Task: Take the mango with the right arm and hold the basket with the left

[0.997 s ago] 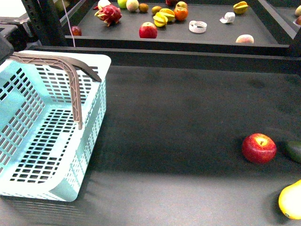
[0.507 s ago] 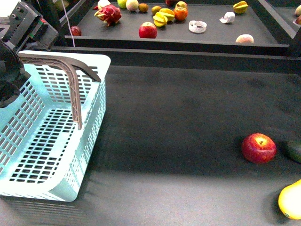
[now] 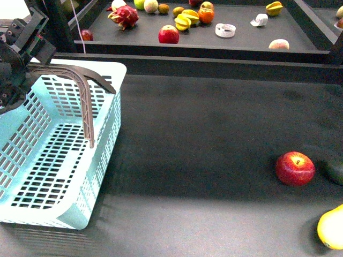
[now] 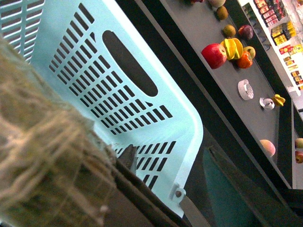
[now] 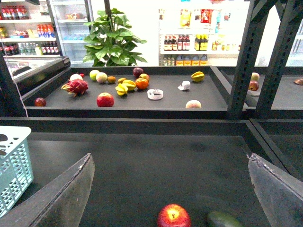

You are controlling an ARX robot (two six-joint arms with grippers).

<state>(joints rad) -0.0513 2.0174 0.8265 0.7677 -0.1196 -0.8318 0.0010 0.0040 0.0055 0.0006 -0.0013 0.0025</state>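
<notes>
**Right jaws wide and empty, mango low at the table's edge**

The smooth oval yellow-orange mango lies at about 4 o'clock on the dark matte table, half cut off by the corner of the front view. A round red apple sits near it at its 11 o'clock, and a dark green fruit lies just beside the apple at the apple's 3 o'clock.

The right gripper is spread wide with nothing between its jaws. Its wrist view shows the apple and the green fruit ahead, but not the mango.

The large pale turquoise slotted plastic basket stands at 9 o'clock on the table, empty, with its grey-brown curved handle raised over it. The left gripper hovers at the basket's 11 o'clock corner, close to the handle's far end. Its wrist view is filled by blurred handle and lattice wall, so I cannot tell how its jaws stand or whether they touch the handle.

The mango looks fairly heavy for its size, with a slick skin and rounded sides, and it probably bruises under hard pressure. It is best taken across its short axis at the widest part, with a moderate squeeze. A grip nearer either end would likely squirt it out or set it rolling towards the apple.

The basket should be light and stiff, so its handle or rim suits holding.
</notes>
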